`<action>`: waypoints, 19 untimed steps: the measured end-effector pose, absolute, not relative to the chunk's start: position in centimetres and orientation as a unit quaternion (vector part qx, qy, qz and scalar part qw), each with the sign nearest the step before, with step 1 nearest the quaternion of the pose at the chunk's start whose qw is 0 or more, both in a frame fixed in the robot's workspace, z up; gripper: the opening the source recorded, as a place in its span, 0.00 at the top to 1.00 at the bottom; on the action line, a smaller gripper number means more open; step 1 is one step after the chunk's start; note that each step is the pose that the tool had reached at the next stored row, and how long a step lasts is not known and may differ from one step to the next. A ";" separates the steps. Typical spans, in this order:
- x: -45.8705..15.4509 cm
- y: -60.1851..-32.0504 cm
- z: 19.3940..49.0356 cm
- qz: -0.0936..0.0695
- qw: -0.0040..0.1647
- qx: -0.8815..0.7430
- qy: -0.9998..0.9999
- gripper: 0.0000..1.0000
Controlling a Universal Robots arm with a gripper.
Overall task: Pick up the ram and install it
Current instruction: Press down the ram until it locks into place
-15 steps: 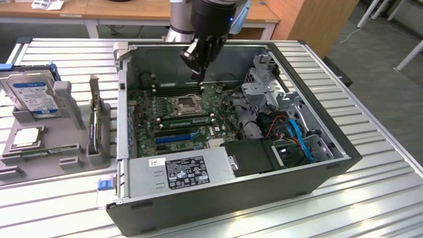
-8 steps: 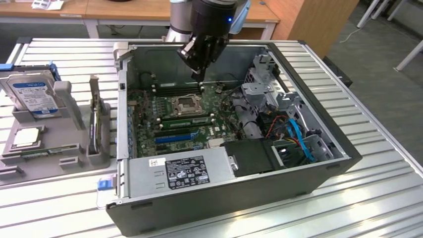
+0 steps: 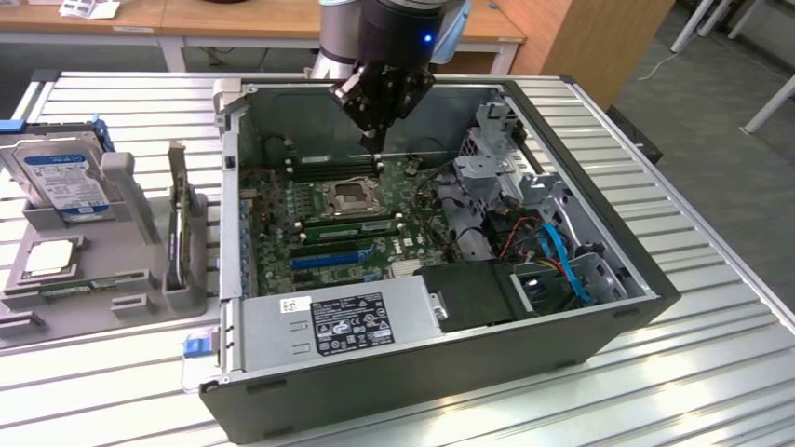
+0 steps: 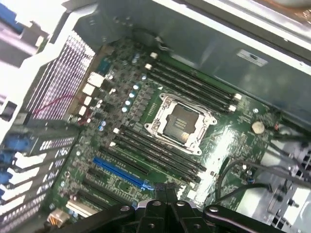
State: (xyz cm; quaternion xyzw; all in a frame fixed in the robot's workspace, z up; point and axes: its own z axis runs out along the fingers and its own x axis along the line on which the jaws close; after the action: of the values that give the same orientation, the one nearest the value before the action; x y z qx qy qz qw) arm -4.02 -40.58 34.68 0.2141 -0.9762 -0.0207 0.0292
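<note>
- The ram [image 3: 85, 283]: a long, narrow green stick with small dark chips.
- Pose: lying flat and lengthwise in a slot of the grey holder [image 3: 25, 328].
- Place: at the exterior view's left, well apart from the open computer case [image 3: 410, 384].

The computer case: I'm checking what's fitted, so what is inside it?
Inside the computer case lie a green motherboard with an empty processor socket, a power supply and blue cables. The power supply covers whatever is beneath it.
</note>
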 end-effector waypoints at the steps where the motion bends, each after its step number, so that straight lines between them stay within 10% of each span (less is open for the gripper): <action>1: -4.0 -40.6 34.7 -0.021 0.029 0.205 -0.978 0.89; 19: -4.0 -40.6 34.7 -0.025 0.025 0.043 -0.998 0.89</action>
State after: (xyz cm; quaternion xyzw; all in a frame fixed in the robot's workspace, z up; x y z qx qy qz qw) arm -4.02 -40.58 34.68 0.0429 -0.9984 -0.0254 0.0252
